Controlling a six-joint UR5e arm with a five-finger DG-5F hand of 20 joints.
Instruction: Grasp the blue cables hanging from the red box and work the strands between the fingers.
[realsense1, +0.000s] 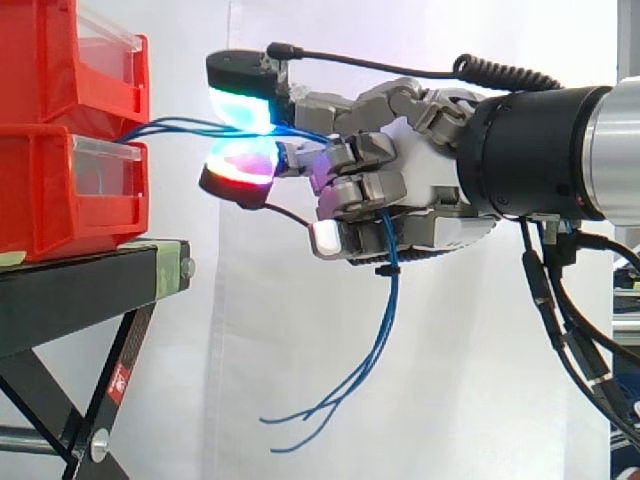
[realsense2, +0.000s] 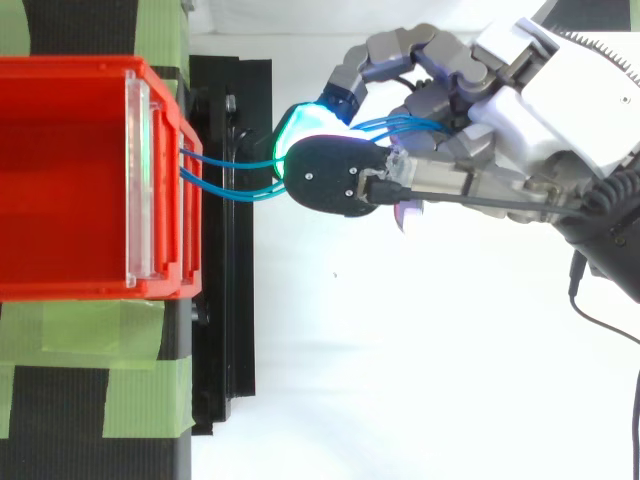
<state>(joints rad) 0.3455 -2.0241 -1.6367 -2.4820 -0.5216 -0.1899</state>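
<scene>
Several thin blue cables run from the front of the stacked red bins to the right. My hand is shut on them: two glowing fingertips pinch the strands just right of the bins. The cables pass across the palm, through the curled lower fingers, and their loose ends hang below the hand. From above, the blue cables leave the red bin's front edge and reach the hand, whose fingertip pad covers the pinch.
The bins stand on a black stand with green tape strips and crossed legs below. A white curtain hangs behind. Open air lies below and to the right of the stand.
</scene>
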